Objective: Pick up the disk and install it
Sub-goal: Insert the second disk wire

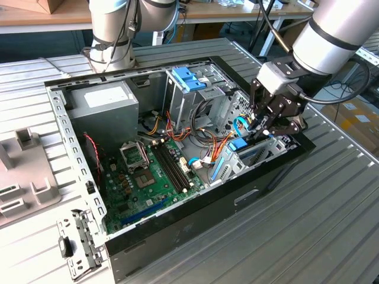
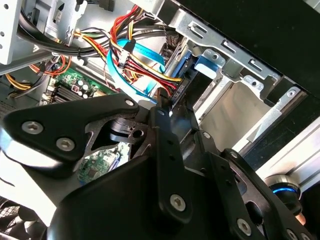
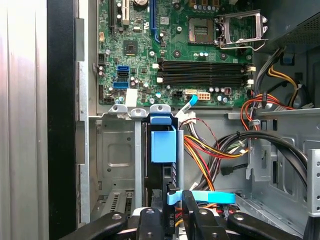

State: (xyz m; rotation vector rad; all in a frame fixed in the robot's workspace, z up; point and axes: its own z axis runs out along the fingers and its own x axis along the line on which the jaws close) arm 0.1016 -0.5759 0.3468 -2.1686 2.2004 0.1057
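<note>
the gripper (image 1: 267,121), fingers nearly closed on the upright disk (image 3: 161,165), holds it part-seated in the drive cage (image 3: 117,150) at the computer case's (image 1: 177,228) front edge, so the install step seems underway, calling for a straight push.

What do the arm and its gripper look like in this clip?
The arm is built of thick silver-grey tubes with a black band near the wrist and a pale grey block below it. Black cables run along it. The gripper is matte black, made of flat linked bars joined by silver screws.
</note>
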